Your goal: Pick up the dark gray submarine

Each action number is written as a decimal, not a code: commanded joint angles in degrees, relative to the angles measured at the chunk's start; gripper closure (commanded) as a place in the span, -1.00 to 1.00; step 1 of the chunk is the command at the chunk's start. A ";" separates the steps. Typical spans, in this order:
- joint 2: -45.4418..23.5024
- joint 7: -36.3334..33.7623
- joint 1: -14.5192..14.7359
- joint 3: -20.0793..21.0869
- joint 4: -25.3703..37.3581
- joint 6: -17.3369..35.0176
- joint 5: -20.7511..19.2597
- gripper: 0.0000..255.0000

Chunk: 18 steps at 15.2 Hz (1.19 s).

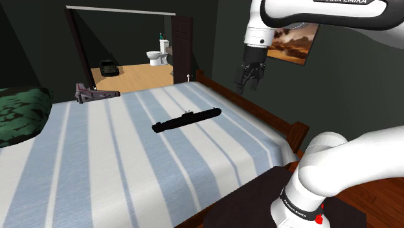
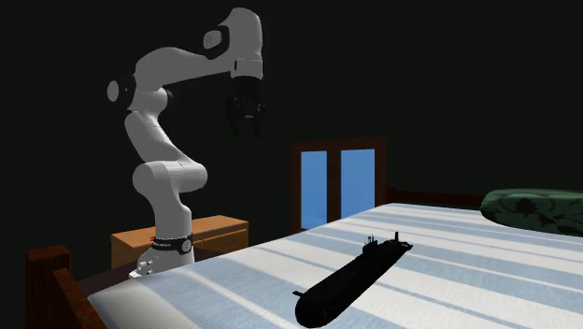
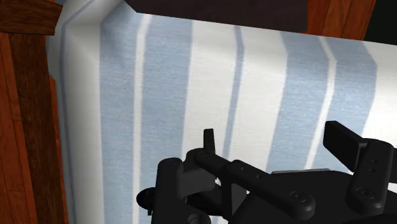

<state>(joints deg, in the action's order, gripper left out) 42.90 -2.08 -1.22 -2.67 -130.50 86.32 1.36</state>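
Black gripper [image 1: 248,87] high in the air over the striped bedspread, fingers spread wide, nothing between them. Same from the second exterior view: hung up near the top, well clear of the covers, open.

Dark submarine [image 1: 186,120] flat on the blue-and-white striped bedspread [image 1: 97,168], about mid-bed, lying slantwise across the stripes. Well apart from the gripper, lower and toward the shoulder view's left of it. In the second exterior view, nose toward the camera, small tower on top, tail pointing off toward the far side.

Green patterned pillow [image 1: 19,116] at the shoulder view's left edge, on the bed. Small grey object [image 1: 94,94] at the far edge of the covers, too unclear to name.

Through the wrist view, between the parted fingers, striped cloth near the bed's corner, with reddish wood alongside.

Beyond the bed, an open doorway [image 1: 123,39] with a white toilet [image 1: 155,55] and a dark toy car [image 1: 107,67] on a light floor. Framed picture [image 1: 294,42] on the wall behind the arm.
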 commanded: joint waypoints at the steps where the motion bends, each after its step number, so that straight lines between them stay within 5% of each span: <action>1: 0.00 0.00 0.00 0.00 0.00 0.00 0.00 -1.00; 10: -12.53 26.80 4.99 -10.78 -0.35 14.30 -4.29 -1.00; 18: -28.93 50.81 10.10 -18.03 6.28 24.55 -1.38 -1.00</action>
<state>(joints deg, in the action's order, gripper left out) 16.42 45.12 8.28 -19.78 -125.37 109.57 -0.70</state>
